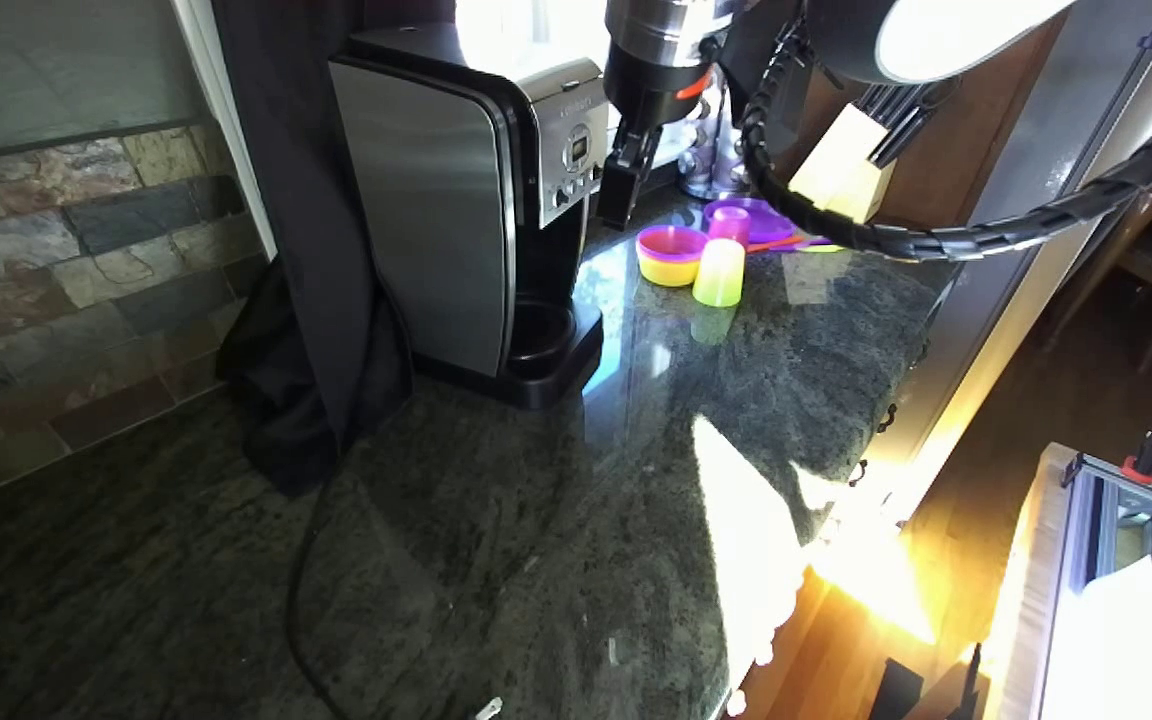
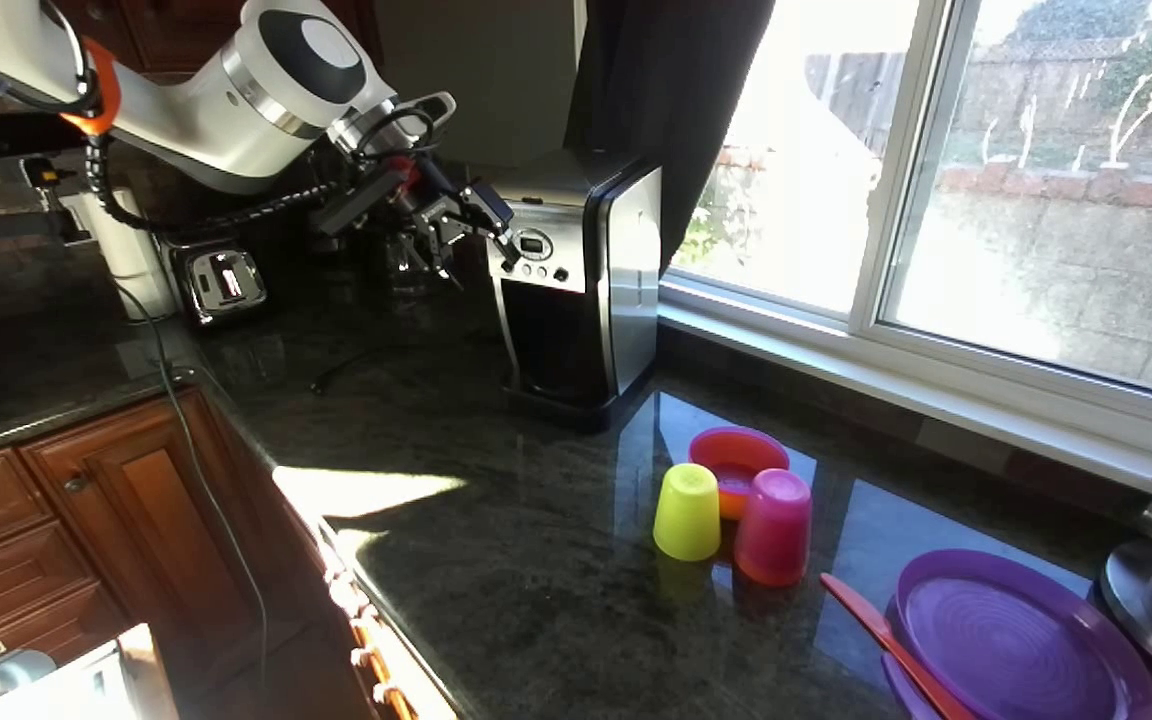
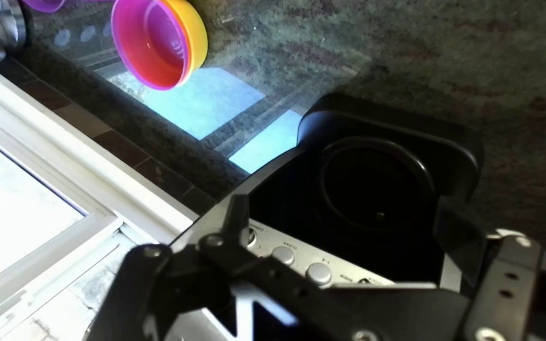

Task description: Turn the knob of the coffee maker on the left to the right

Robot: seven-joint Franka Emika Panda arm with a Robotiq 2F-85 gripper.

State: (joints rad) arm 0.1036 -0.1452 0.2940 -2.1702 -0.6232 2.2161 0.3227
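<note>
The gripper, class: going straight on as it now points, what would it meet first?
Probably the black base of the coffee maker, ahead of the open gripper in the wrist view; depth is unclear, so it might brush the control face first.

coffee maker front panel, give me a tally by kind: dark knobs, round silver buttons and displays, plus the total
Dark knobs: 2
Round silver buttons: 2
Display: 1
Total of these on the coffee maker: 5

The coffee maker (image 1: 426, 220) pairs brushed metal with black plastic. The countertop (image 2: 536, 600) is glossy, stone-like; the curtain (image 1: 288, 150), matt cloth.
</note>
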